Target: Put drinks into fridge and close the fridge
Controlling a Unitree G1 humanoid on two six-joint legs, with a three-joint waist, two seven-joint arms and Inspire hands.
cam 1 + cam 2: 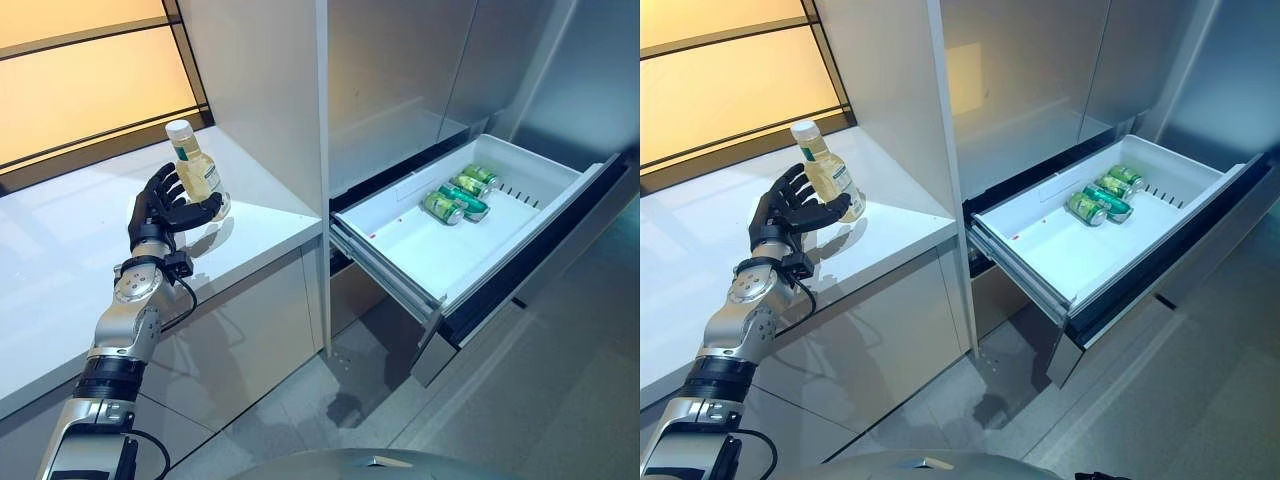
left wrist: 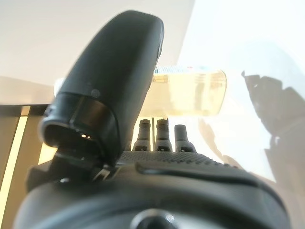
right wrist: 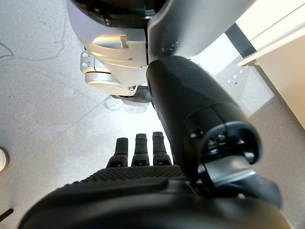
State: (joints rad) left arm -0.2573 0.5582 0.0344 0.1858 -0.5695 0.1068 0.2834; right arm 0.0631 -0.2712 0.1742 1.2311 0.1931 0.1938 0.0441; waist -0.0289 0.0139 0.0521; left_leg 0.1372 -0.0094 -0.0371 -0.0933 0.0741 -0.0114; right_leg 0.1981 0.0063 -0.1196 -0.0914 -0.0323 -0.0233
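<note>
A bottle (image 1: 197, 165) of pale yellow drink with a white cap stands upright on the white counter (image 1: 60, 260) left of the fridge. My left hand (image 1: 160, 212) is open around it, with the fingers behind it and the thumb across its lower part. In the left wrist view the bottle (image 2: 190, 93) lies between the thumb and fingers of that hand (image 2: 157, 191). The fridge drawer (image 1: 400, 285) stands pulled open to the right, with green cans (image 1: 460, 195) lying at its far end. My right hand (image 3: 143, 191) hangs open and empty above the floor.
A tall grey cabinet wall (image 1: 270, 90) stands between the counter and the fridge. The near half of the drawer's white floor (image 1: 425, 245) is bare. A grey tiled floor (image 1: 560, 380) lies below the drawer. A lit window (image 1: 80, 70) runs behind the counter.
</note>
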